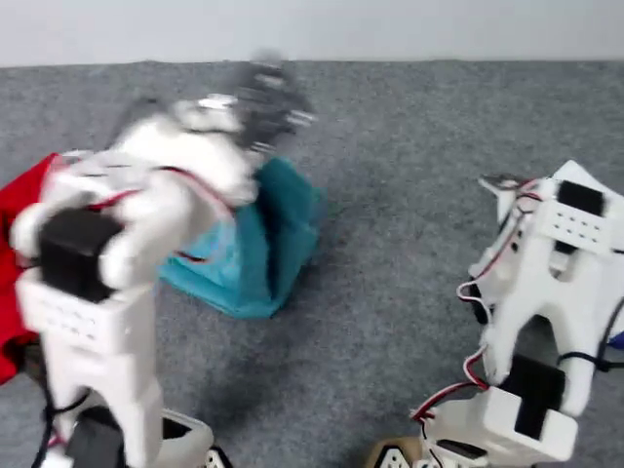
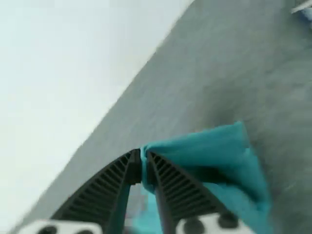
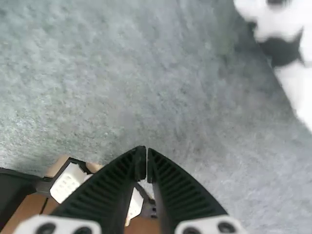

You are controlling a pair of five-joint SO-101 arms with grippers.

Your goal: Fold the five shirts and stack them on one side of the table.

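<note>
Teal shirt (image 1: 276,234) — half behind left arm (image 1: 161,190)

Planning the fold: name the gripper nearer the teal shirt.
Left. The left gripper is shut on an edge of the teal shirt; the right gripper hangs shut over the table, apart.

Two robot arms along the near edge: one left arm (image 1: 107,292), one right arm (image 1: 546,283). Two grippers, one per arm: the left gripper (image 2: 143,163) and the right gripper (image 3: 146,156). Two black ribbed fingers (image 3: 112,185) on each, four in all. Among the shirts in sight: one teal shirt (image 1: 263,244) bunched left of centre, one red shirt (image 1: 15,244) at the left edge, partly cut off. One grey table (image 1: 409,146) beneath everything. One pale wall (image 1: 312,29) along the far side.
</note>
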